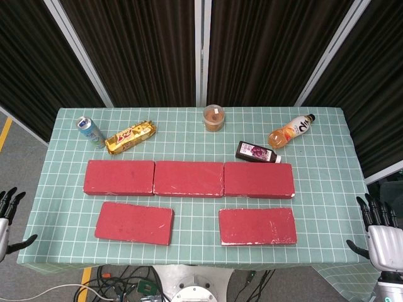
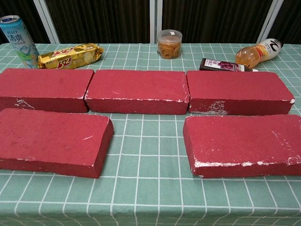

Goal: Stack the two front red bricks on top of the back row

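Both front bricks wait flat on the table; you have not started stacking.

From the head view, your left hand (image 1: 9, 211) and right hand (image 1: 380, 234) hang off the table's (image 1: 315, 126) side edges, fingers spread, holding nothing. Take the back row (image 1: 189, 178) as landmark: the front left brick (image 1: 133, 223) and front right brick (image 1: 257, 226) lie just in front of it, apart, each well inboard of its hand. From the chest view, neither hand shows; both bricks sit near the row, so your next move is probably reaching in to grip one.

front red bricks (image 1: 133, 223) (image 1: 257, 226): flat, apart | back row (image 1: 189, 178): three end-to-end
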`<control>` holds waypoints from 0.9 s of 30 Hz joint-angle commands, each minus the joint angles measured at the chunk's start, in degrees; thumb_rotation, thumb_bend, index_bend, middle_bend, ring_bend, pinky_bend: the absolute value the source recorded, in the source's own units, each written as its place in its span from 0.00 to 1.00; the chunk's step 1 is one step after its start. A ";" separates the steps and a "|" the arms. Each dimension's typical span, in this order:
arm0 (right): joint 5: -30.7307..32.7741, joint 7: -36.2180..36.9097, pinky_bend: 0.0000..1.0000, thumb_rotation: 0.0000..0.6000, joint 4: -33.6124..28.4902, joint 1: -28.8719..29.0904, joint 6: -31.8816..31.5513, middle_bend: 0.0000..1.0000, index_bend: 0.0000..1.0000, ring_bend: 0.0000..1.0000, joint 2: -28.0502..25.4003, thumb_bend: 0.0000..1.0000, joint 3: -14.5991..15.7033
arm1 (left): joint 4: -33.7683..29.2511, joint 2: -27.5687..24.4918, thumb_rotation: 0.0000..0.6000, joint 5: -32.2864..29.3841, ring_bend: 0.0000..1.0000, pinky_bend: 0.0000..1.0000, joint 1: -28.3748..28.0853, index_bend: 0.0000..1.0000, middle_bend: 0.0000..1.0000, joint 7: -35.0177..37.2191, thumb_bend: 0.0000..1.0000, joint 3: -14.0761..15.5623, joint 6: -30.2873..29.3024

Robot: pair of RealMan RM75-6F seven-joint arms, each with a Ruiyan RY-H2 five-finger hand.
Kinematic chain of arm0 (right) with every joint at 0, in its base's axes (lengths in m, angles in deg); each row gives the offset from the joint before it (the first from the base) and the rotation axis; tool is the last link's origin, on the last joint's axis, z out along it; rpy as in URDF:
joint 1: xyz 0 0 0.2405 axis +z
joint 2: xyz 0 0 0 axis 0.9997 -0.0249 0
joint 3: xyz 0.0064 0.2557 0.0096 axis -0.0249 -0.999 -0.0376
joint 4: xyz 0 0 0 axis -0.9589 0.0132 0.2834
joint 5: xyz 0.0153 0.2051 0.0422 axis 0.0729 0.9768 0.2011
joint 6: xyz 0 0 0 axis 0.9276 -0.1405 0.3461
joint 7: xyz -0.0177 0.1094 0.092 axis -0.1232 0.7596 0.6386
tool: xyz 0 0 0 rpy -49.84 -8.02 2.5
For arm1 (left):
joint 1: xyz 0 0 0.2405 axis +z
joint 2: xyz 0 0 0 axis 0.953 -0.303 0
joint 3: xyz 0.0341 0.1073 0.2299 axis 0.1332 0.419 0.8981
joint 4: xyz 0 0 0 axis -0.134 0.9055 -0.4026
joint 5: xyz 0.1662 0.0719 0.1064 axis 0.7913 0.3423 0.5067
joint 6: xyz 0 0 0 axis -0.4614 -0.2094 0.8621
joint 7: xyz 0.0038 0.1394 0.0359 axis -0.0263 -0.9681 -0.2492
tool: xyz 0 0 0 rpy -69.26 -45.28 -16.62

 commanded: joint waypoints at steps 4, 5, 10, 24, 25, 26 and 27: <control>-0.15 0.02 0.00 1.00 -1.39 0.18 0.57 0.00 0.00 0.00 -0.39 0.00 -0.62 | -0.49 -0.37 1.00 0.66 0.00 0.04 0.04 0.10 0.02 0.23 0.00 0.12 -0.10; -0.17 0.32 0.00 1.00 -1.55 0.13 0.60 0.00 0.00 0.00 -0.52 0.00 -0.68 | -0.64 -0.51 1.00 0.77 0.00 0.04 0.09 0.10 0.02 0.34 0.00 0.21 -0.07; -0.35 1.30 0.00 1.00 -1.95 -0.13 0.57 0.00 0.00 0.00 -1.35 0.00 -1.00 | -1.90 -1.40 1.00 1.89 0.00 0.04 0.06 0.10 0.02 1.68 0.00 0.84 0.31; -1.30 3.39 0.00 1.00 -3.50 0.09 1.32 0.00 0.00 0.00 -2.54 0.00 -1.74 | -10.69 -5.40 1.00 8.18 0.00 0.04 -4.15 0.07 0.02 2.45 0.00 3.45 7.17; -1.37 3.58 0.00 1.00 -3.44 0.15 1.44 0.00 0.00 0.00 -2.75 0.00 -1.80 | -11.28 -5.35 1.00 8.90 0.00 0.04 -4.87 0.06 0.02 2.24 0.00 3.61 8.18; -1.26 3.58 0.00 1.00 -3.41 0.21 1.62 0.00 0.00 0.00 -2.91 0.00 -1.86 | -11.76 -5.19 1.00 9.32 0.00 0.04 -5.41 0.06 0.02 1.72 0.00 3.62 8.89; -1.09 3.59 0.00 1.00 -3.48 0.28 1.86 0.00 0.00 0.00 -3.08 0.00 -1.95 | -12.34 -4.93 1.00 9.69 0.00 0.04 -5.95 0.05 0.01 1.09 0.00 3.57 9.58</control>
